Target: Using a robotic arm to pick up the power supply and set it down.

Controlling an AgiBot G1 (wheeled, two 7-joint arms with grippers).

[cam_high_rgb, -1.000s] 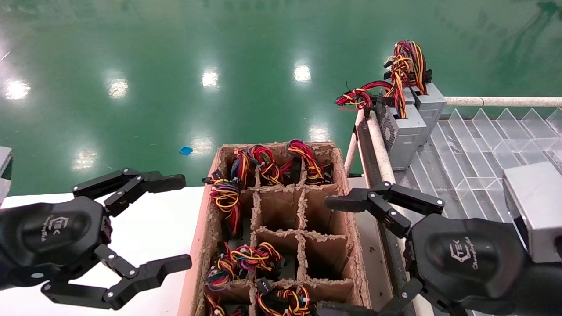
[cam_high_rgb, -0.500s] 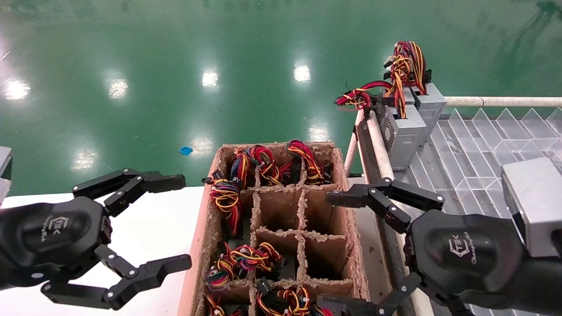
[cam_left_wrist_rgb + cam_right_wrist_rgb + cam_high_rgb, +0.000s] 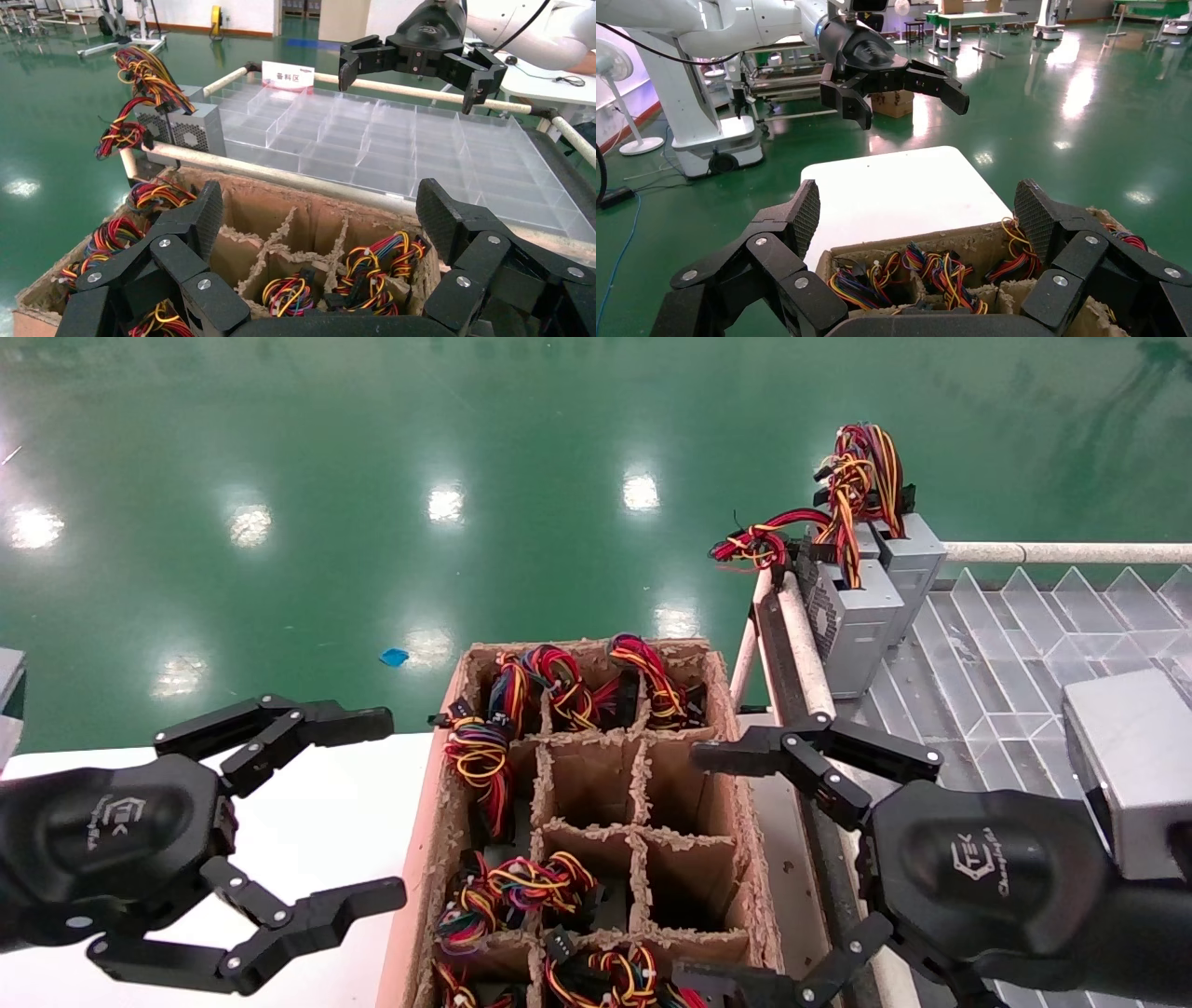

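Observation:
My right gripper [image 3: 689, 873], on the arm with the grey box [image 3: 1131, 766] at its wrist, hangs open over the right edge of a divided cardboard box [image 3: 438, 822]. Power supplies stand in several of its cells, showing only wire bundles [image 3: 480, 756] [image 3: 517, 882] [image 3: 940, 270]. Which one is the task's power supply I cannot tell. Cells along the box's right side look empty. Nothing lies between the right fingers [image 3: 916, 207]. My left gripper [image 3: 391, 808] hovers open over the white table, left of the box.
A tray of clear dividers [image 3: 1006, 645] lies right of the box behind a metal rail [image 3: 801, 645]. Two grey power supplies [image 3: 857, 617] [image 3: 908, 561] with red and yellow wires stand at its far left corner. The white table [image 3: 317, 803] borders green floor.
My right gripper has barely moved, its lower finger still showing over the near cells. The left gripper has not moved.

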